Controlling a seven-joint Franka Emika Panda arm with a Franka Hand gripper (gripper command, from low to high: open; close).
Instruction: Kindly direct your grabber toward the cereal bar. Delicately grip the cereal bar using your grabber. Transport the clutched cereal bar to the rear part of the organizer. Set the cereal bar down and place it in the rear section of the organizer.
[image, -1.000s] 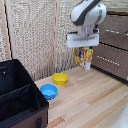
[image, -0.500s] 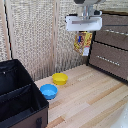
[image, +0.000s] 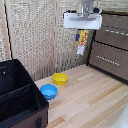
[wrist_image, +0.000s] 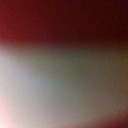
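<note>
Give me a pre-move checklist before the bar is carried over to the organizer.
1. Cereal bar hanging under the grabber, clear of the table: ok.
2. Finger contact on the bar: cannot tell; the wrist view is a blur.
3. Organizer open on top: ok.
4. Rear section free: cannot tell; inside is dark.
5. Yellow bowl and blue bowl sit low on the table between bar and organizer: ok.

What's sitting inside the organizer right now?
The organizer shows only black dividers and dark, seemingly bare sections; the section floors are too dark to confirm. The cereal bar hangs from the claw, high above the table, not yet over the organizer.
</note>
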